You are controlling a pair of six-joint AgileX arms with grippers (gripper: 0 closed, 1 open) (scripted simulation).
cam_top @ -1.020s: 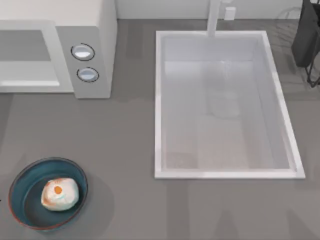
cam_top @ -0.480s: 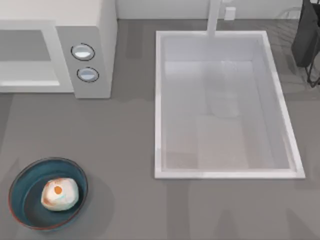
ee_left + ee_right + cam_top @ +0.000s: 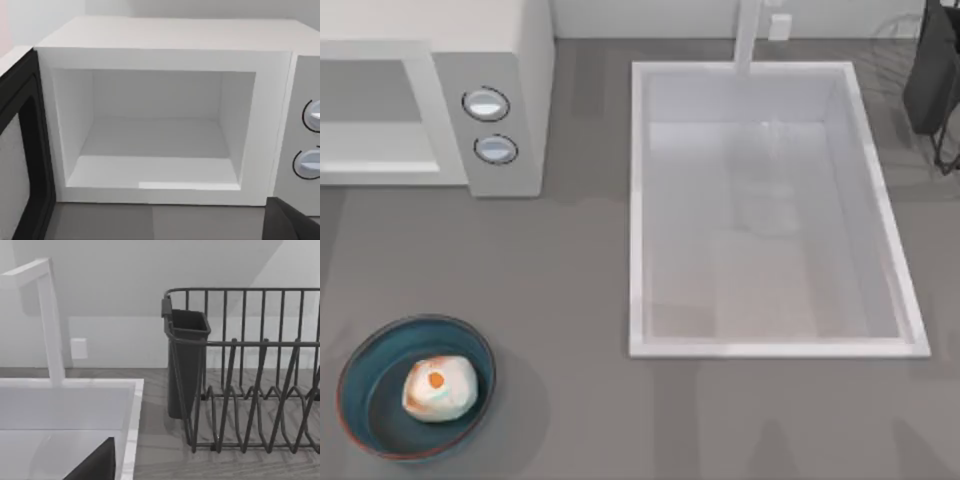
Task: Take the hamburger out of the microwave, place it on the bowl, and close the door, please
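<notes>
- The hamburger (image 3: 439, 388) is sitting in the bowl (image 3: 362, 362) at about eight o'clock on the table, so I judge only closing is left.
- The microwave (image 3: 500, 60) is standing at ten o'clock, its cavity (image 3: 150, 145) empty.
- The door (image 3: 22, 165) is hanging open at the cavity's hinge side in the left wrist view.
- The left arm is facing the cavity; I cannot tell how its pincer stands, nor the right one's, which is looking past the sink (image 3: 131, 405) toward the dish rack (image 3: 250, 385).
- To close well, I'd go behind the door's free edge and be pushing along its arc, steadily, until flush.
</notes>
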